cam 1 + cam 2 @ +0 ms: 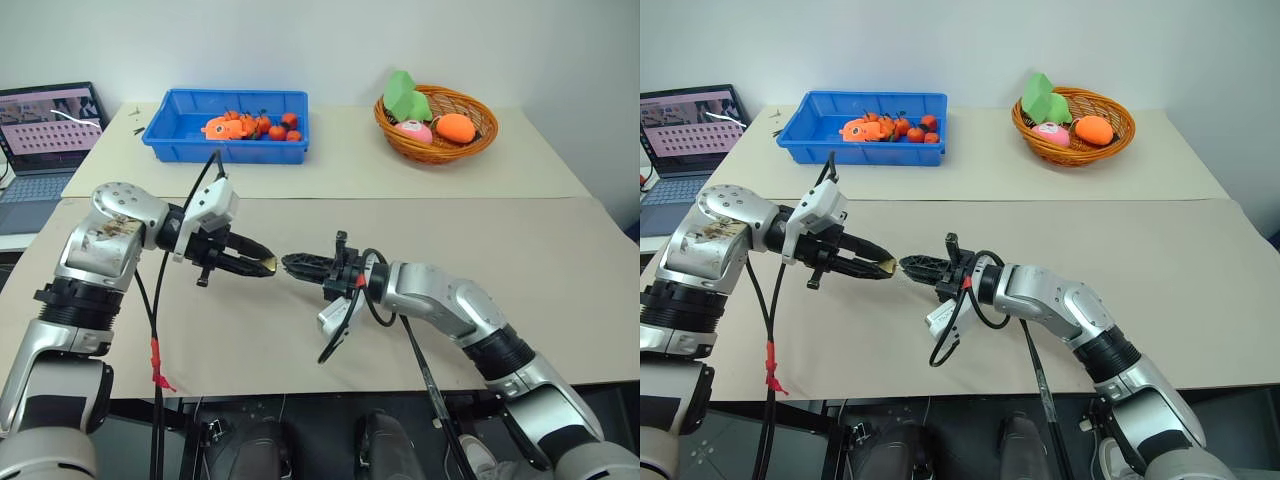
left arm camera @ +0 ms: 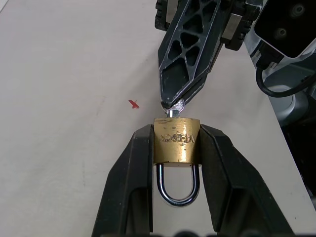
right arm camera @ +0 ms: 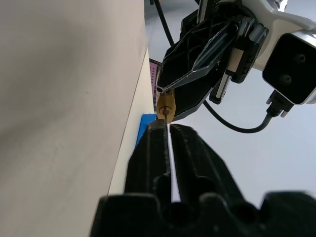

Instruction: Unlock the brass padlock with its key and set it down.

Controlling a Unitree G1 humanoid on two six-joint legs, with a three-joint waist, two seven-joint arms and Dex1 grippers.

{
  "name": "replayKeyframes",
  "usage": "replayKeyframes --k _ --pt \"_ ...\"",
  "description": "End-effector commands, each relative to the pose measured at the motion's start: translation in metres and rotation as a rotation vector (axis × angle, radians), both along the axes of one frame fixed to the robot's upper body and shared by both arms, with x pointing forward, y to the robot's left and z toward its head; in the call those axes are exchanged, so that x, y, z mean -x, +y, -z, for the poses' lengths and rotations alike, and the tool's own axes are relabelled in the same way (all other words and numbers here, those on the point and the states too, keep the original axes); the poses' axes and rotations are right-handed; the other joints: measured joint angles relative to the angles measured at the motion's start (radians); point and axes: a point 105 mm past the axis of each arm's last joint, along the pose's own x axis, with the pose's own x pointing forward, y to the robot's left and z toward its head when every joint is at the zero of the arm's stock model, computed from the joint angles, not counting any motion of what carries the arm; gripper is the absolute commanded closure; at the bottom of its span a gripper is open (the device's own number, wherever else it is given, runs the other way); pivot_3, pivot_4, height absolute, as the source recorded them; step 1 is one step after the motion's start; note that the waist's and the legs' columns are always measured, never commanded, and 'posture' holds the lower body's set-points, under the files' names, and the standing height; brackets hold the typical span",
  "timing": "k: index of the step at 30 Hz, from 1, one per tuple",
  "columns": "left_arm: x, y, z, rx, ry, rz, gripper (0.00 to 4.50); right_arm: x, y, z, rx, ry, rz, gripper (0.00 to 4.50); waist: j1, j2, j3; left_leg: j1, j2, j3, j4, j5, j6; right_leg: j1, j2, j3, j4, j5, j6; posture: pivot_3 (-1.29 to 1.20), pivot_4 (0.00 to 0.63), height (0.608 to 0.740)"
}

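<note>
both pincers are held just above the beige bench [image 1: 560, 260], tips facing each other near its middle. the left pincer [image 2: 175, 148] is closed partway, its two black fingers [image 2: 131, 177] pressed against the flat sides of the brass padlock [image 2: 176, 140], which is clamped between them clear of the bench top. the silvery shackle [image 2: 177, 190] is seen seated in the padlock body, pointing back toward the left wrist, while the keyhole end is turned toward the right arm. the right pincer [image 2: 173, 101] is shut tight, and a small silvery key [image 2: 177, 106] is pinched at its tip; the key is seen entering the padlock's bottom end. at the far side of the bench a blue bin [image 1: 180, 125] with small orange items and a wicker basket [image 1: 480, 135] of toy produce are set well apart. a laptop [image 1: 45, 130] is placed beyond the bench's far left corner.
</note>
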Motion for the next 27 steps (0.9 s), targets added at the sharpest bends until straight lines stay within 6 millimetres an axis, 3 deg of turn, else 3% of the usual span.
replayKeyframes --k 1,11,18,27 --pt "-0.001 0.002 -0.011 -0.018 -0.045 0.002 3.67 0.008 0.004 -0.014 -0.029 -0.048 -0.031 4.46 0.0 0.0 0.0 0.0 0.0 0.0 0.0 0.0 0.0 0.0 0.0 0.0 0.0 0.0 0.0 0.0 0.15 0.664" --pt "-0.001 0.002 -0.011 -0.018 -0.048 -0.001 3.67 0.006 0.005 -0.011 -0.008 0.003 -0.022 4.46 0.0 0.0 0.0 0.0 0.0 0.0 0.0 0.0 0.0 0.0 0.0 0.0 0.0 0.0 0.0 0.0 0.15 0.664" --pt "-0.001 0.002 -0.011 -0.017 -0.051 -0.006 3.67 0.001 0.007 -0.01 -0.04 0.236 0.008 4.46 0.0 0.0 0.0 0.0 0.0 0.0 0.0 0.0 0.0 0.0 0.0 0.0 0.0 0.001 -0.001 0.0 0.15 0.664" --pt "-0.002 0.002 -0.01 -0.011 -0.052 -0.012 3.67 -0.004 0.011 -0.025 -0.108 0.53 0.012 4.46 0.001 0.0 0.0 0.0 0.0 0.0 0.0 0.0 0.0 0.0 0.0 0.0 0.0 0.003 -0.005 0.0 0.15 0.664"
